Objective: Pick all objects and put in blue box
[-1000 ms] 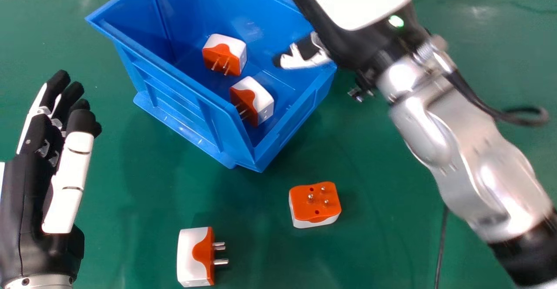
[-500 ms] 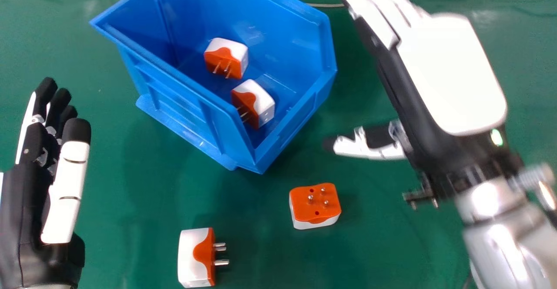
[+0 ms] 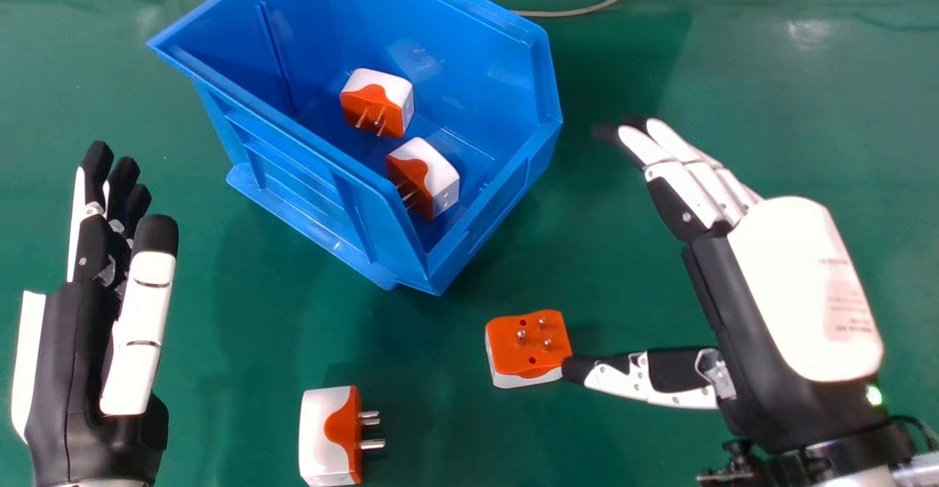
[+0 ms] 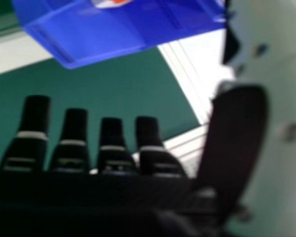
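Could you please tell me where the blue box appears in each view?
Head view: the blue box is upper centre-left.
Right hand view: the blue box is beyond the right hand's fingertips, partly cut off by the picture's edge.
Shared landmark: the right hand, at right in the head view.

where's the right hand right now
In the head view, the right hand is right of the blue box, its thumb tip beside the orange-topped plug adapter on the green table.
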Robot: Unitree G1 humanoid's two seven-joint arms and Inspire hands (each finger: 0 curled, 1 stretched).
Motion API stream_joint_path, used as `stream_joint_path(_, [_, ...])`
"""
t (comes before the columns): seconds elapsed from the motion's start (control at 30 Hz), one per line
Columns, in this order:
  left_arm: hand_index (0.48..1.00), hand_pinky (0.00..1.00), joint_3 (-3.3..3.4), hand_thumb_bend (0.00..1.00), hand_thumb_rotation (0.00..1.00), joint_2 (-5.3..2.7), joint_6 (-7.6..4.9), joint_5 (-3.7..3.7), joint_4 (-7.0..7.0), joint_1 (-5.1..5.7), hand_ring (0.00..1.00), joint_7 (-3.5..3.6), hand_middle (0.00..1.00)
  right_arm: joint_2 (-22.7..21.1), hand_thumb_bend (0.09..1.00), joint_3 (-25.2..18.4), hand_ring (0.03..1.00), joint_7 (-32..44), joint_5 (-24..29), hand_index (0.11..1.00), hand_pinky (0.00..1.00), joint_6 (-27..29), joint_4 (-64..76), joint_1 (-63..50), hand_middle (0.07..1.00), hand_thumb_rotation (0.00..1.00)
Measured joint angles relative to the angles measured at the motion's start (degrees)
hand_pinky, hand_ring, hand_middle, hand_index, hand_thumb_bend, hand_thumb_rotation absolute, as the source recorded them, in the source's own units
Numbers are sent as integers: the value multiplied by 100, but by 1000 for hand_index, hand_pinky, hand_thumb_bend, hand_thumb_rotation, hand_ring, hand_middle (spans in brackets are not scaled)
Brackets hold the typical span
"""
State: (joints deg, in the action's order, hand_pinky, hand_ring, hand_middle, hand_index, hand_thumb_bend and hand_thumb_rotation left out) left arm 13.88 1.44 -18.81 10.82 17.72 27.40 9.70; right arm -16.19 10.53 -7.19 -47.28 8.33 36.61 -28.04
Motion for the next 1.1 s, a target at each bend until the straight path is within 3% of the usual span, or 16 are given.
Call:
stream_joint_path(0.13, [1000, 999, 20, 556, 800, 7, -70, 17, -60, 3, 999, 13, 998, 1, 809, 14, 844, 118, -9, 827, 714, 0, -89, -108, 882, 109])
stream_joint_path(0.23, [1000, 1000, 42, 553, 790, 12, -70, 52, -65, 15, 999, 20, 997, 2, 814, 88, 834, 163, -41, 812, 706, 6, -250, -125, 871, 110])
stream_joint_path(0.47, [1000, 1000, 57, 563, 793, 23, -76, 51, -57, 81, 1000, 20, 999, -45, 816, 328, 813, 202, -200, 791, 683, 55, -915, 120, 847, 109])
stream_joint_path(0.67, [1000, 1000, 58, 577, 794, 23, -69, 30, 50, 105, 999, -21, 996, -130, 812, 513, 799, 368, -471, 785, 673, 10, -1373, 489, 832, 110])
stream_joint_path(1.1, [1000, 1000, 100, 582, 807, 33, -45, 40, 116, 175, 999, -16, 1000, -147, 815, 935, 783, 888, -892, 763, 665, -500, -2002, 1247, 806, 113])
